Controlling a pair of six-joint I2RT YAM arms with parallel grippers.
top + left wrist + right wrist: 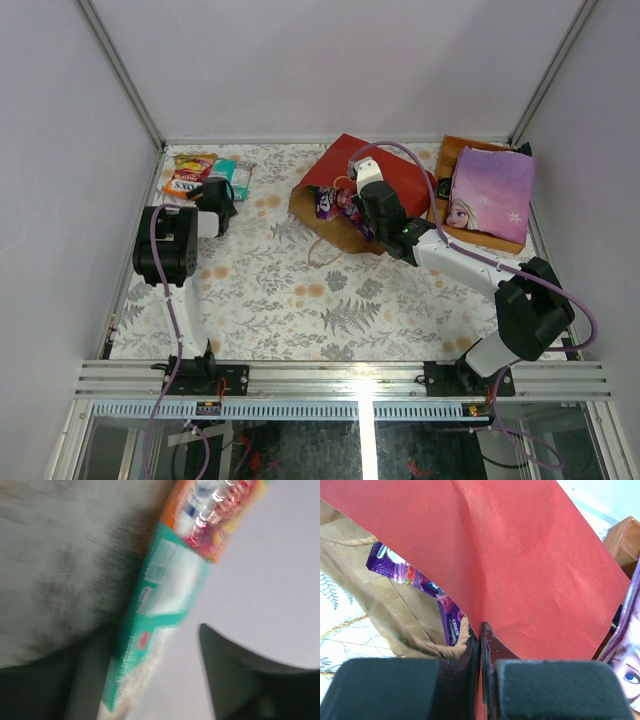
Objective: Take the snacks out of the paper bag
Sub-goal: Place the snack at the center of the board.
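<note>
The paper bag [400,178] lies on its side at the back middle, red outside and brown inside, its mouth facing left. A purple snack packet [331,200] shows in the mouth, and also in the right wrist view [395,567]. My right gripper [366,207] is shut on the bag's red upper wall [530,570], jaws [481,632] pinched on the paper edge beside a loop handle [395,635]. An orange packet [190,172] and a teal pack [233,176] lie at the far left. My left gripper [217,196] is open just over them; the teal pack [160,595] lies between its fingers.
A brown box [451,152] at the back right holds the lilac snowflake bag [490,192], close to my right arm. White walls enclose the table on three sides. The flowered tablecloth [300,300] covers the surface.
</note>
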